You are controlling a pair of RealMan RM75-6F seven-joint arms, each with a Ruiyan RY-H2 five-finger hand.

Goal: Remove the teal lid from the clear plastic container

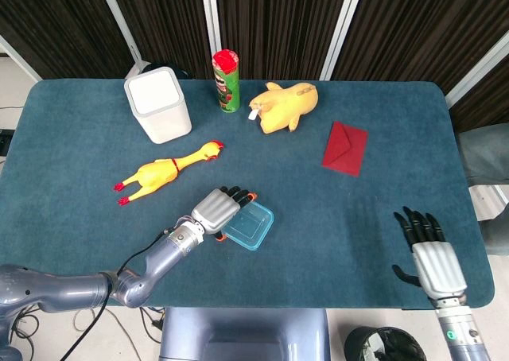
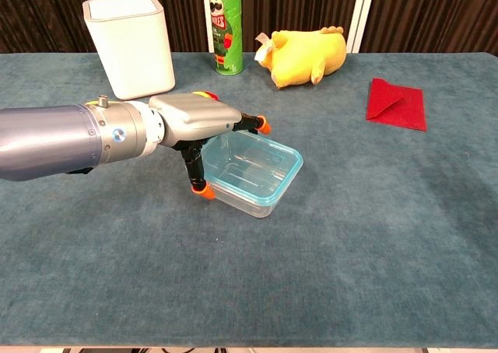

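The clear plastic container (image 1: pixel 250 227) (image 2: pixel 253 178) sits at the front middle of the table, its teal lid (image 2: pixel 278 188) still on top. My left hand (image 1: pixel 213 212) (image 2: pixel 193 120) grips the container's left end, with fingers over the far edge and the thumb down the near side. The container looks slightly tilted, its left end raised. My right hand (image 1: pixel 433 259) hovers at the table's front right edge, far from the container, with fingers spread and nothing in it. It shows only in the head view.
A white bin (image 1: pixel 157 104) (image 2: pixel 130 44), a chips can (image 1: pixel 227 80) (image 2: pixel 224 26) and a yellow plush toy (image 1: pixel 284 106) (image 2: pixel 303 56) stand along the back. A rubber chicken (image 1: pixel 163 172) lies left of centre. A red envelope (image 1: pixel 345 147) (image 2: pixel 397 103) lies at the right.
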